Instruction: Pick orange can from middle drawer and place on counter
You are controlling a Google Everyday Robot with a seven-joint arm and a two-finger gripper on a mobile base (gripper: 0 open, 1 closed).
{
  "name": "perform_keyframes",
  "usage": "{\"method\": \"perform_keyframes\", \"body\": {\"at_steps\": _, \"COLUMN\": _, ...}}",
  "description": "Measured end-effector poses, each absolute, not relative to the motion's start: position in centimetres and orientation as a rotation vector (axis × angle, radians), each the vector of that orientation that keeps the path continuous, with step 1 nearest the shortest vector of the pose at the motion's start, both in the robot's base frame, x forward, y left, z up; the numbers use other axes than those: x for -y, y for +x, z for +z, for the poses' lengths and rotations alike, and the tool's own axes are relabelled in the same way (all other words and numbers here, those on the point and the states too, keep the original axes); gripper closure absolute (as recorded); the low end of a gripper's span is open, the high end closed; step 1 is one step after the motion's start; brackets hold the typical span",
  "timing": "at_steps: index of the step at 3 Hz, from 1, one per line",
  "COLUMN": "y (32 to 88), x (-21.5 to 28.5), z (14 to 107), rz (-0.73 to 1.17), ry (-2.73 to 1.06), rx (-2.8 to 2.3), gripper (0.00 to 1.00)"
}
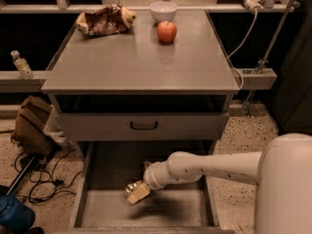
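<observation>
Reaching into the middle drawer, the gripper is sitting against the one orange can on its floor; it is not clamping. One apple, one bowl and one bag are resting on the counter.

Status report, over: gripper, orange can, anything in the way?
Gripper low in the middle drawer, at the orange can. Can not yet on counter. Apple, bowl, snack bag sit at counter's far end.
</observation>
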State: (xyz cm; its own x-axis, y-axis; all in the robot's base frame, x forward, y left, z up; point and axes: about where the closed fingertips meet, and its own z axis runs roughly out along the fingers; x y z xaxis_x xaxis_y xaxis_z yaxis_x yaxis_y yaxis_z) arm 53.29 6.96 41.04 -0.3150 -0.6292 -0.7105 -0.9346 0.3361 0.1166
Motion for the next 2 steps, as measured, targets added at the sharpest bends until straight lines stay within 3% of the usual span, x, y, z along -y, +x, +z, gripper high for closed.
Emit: {"method": "perform_keyframes", "body": {"at_steps": 2, "y": 53.13, "x": -6.66, "z": 40.61, "rz": 0.722, "ry": -1.345, "rx": -2.053, "gripper": 0.00}}
